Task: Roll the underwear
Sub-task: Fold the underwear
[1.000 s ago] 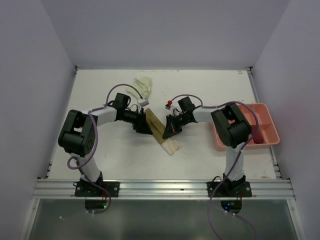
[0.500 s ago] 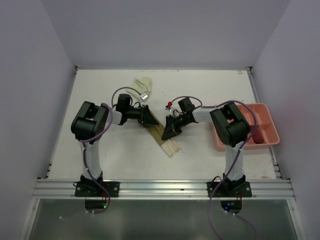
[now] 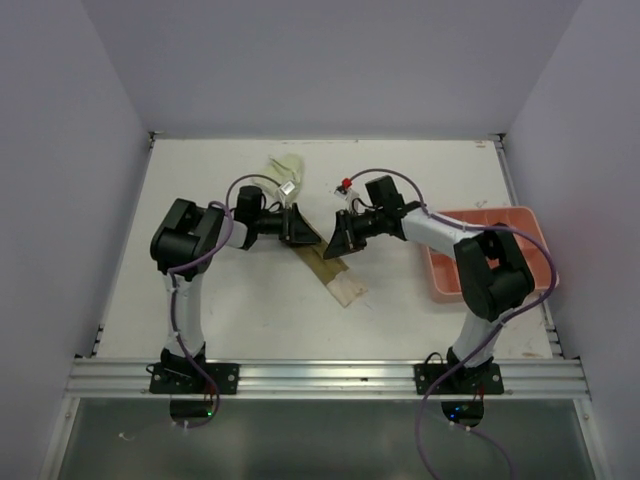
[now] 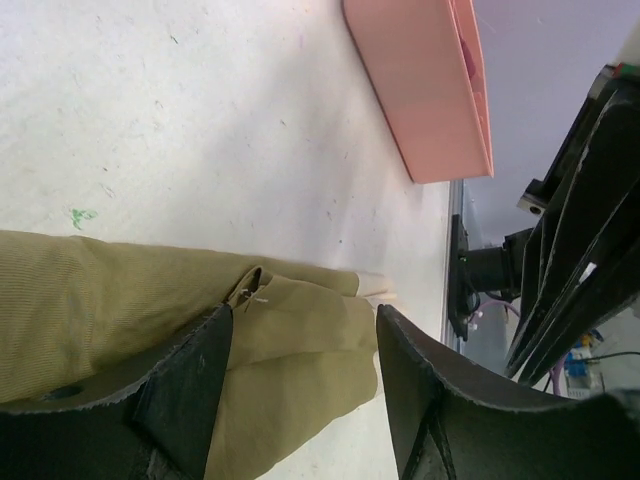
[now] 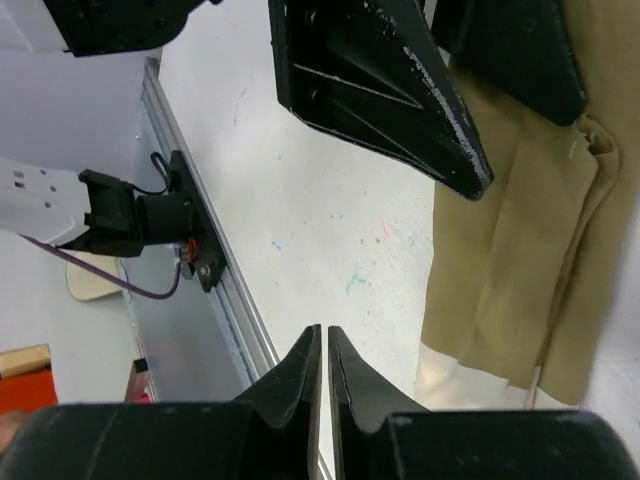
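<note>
We are looking at the olive-tan underwear [image 3: 322, 265], which is lying flat on the white table [image 3: 200, 200] as a long, narrow folded strip running on a slant from just under both grippers toward the arm bases. Its cloth is showing fine ribbing and soft lengthwise creases, and a small white stitch is sitting on the seam of the top fold. At the end farthest from the grippers a cream strip [image 3: 350, 291] is sticking out past the olive layer; we are not able to tell whether it is a lining or a separate garment. The left gripper [image 4: 300, 400] is standing wide open with its fingers straddling the strip, cloth showing between and below them, and nothing pinched. The right gripper [image 5: 321, 375] is pointing at it from the opposite side, its fingertips nearly touching with only a thin slit between them, gripping nothing and hovering over bare table just beside the strip's edge. A pale yellow-green garment [image 3: 286, 170] is lying crumpled beyond the left gripper, and the salmon-pink tray [image 3: 490, 215] is sitting well off behind the right gripper.
</note>
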Available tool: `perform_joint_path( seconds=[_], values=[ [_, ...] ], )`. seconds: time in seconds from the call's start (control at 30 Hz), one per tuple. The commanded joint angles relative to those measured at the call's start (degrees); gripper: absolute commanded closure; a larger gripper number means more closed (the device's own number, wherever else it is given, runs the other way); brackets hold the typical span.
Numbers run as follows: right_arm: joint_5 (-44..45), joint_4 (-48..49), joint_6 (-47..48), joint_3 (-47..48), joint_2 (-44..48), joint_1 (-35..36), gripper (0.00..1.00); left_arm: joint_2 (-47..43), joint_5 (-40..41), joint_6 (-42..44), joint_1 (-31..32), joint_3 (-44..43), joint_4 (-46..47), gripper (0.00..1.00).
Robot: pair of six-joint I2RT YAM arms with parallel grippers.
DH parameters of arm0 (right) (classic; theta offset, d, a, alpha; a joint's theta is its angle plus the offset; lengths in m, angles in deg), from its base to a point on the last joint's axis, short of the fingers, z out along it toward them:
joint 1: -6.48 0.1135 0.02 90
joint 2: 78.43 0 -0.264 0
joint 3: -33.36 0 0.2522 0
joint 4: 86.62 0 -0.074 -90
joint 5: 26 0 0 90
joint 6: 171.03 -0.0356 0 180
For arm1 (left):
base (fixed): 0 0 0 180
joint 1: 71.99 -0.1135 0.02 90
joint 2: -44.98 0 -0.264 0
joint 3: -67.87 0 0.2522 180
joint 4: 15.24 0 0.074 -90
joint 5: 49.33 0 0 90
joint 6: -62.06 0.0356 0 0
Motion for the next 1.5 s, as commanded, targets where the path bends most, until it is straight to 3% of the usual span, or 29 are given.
perform_joint_path(
  seconds=[0.0, 0.23, 0.47, 0.53, 0.6, 0.63, 0.67, 0.7, 0.8, 0.83, 0.87, 0.9, 0.93, 0.97, 1.07, 1.2, 1.27, 1.3, 1.33, 1.47],
  values=[
    [-2.3, 1.3, -1.3, -2.7, -2.7, 1.4, 0.92, 2.5, 3.6, 4.9, -0.5, -2.2, -6.0, 0.36],
    [-0.7, -4.4, 7.2, -1.2, -11.4, 1.0, 0.95, 2.5, 4.6, 8.3, -0.6, -3.0, -10.5, 0.35],
    [-2.9, 2.6, 4.6, -4.6, -14.2, -1.4, 0.96, 3.2, 2.8, 12.3, -0.7, -7.0, -15.3, 0.34],
    [-3.7, 8.1, 0.5, -6.8, -15.1, -0.8, 0.96, 2.8, 1.7, 14.0, -0.8, -8.9, -16.2, 0.3],
    [-4.6, 11.8, -2.4, -8.6, -16.7, 1.0, 0.96, 1.8, -0.7, 16.7, -1.1, -13.0, -18.3, 0.16],
    [-4.7, 14.8, -6.8, -9.3, -17.1, 1.8, 0.96, 1.2, -0.9, 17.7, -1.3, -14.4, -19.7, 0.12],
    [-4.9, 22.5, -9.9, -10.3, -17.6, 2.6, 0.96, -0.8, -0.6, 18.5, -1.8, -15.9, -20.5, 0.0],
    [-5.1, 27.1, -13.5, -12.2, -18.0, 4.1, 0.96, -2.2, 0.0, 21.3, -2.1, -18.2, -23.3, 0.0],
    [-4.5, 53.0, -33.6, -16.5, -20.4, 7.1, 0.96, -8.5, 2.2, 23.5, -4.0, -18.8, -26.4, 0.0],
    [-2.1, 69.1, -46.0, -17.6, -21.6, 7.7, 0.93, -10.1, 2.6, 22.8, -4.8, -16.4, -25.9, 0.0],
    [-0.4, 76.3, -51.4, -19.1, -22.0, 8.8, 0.89, -12.9, 1.9, 21.7, -6.4, -14.9, -23.5, 0.0],
    [1.2, 81.5, -58.4, -18.9, -22.2, 9.4, 0.84, -14.1, 1.3, 19.9, -7.3, -13.0, -22.5, 0.0],
    [2.6, 85.1, -60.2, -18.1, -21.4, 9.8, 0.75, -15.2, 1.4, 19.9, -8.7, -10.6, -22.8, 0.0],
    [3.1, 86.3, -61.5, -17.2, -20.3, 10.2, 0.73, -16.7, 1.4, 20.7, -9.3, -9.7, -24.1, 0.0],
    [3.2, 86.8, -64.1, -13.3, -15.3, 9.4, 0.7, -18.4, 0.3, 25.6, -10.3, -7.6, -31.2, 0.0],
    [-0.3, 82.7, -62.5, -11.4, -9.8, 6.2, 0.7, -19.8, -1.7, 23.8, -10.2, -1.7, -28.0, 0.0],
    [-1.8, 71.8, -53.8, -11.5, -5.6, 4.3, 0.7, -17.8, -3.0, 24.2, -10.2, -2.0, -29.4, 0.0],
    [-1.8, 66.1, -43.5, -11.4, -4.1, 3.9, 0.71, -17.0, -3.9, 24.6, -10.2, -2.1, -29.4, 0.0],
    [-2.0, 55.1, -38.5, -10.9, -3.4, 3.6, 0.71, -16.4, -4.6, 24.2, -10.2, -2.0, -28.8, 0.0],
    [0.9, 28.7, -15.2, -6.0, -3.5, 3.4, 0.72, -13.7, -2.5, 23.2, -9.5, -1.6, -26.9, 0.0]
  ],
)
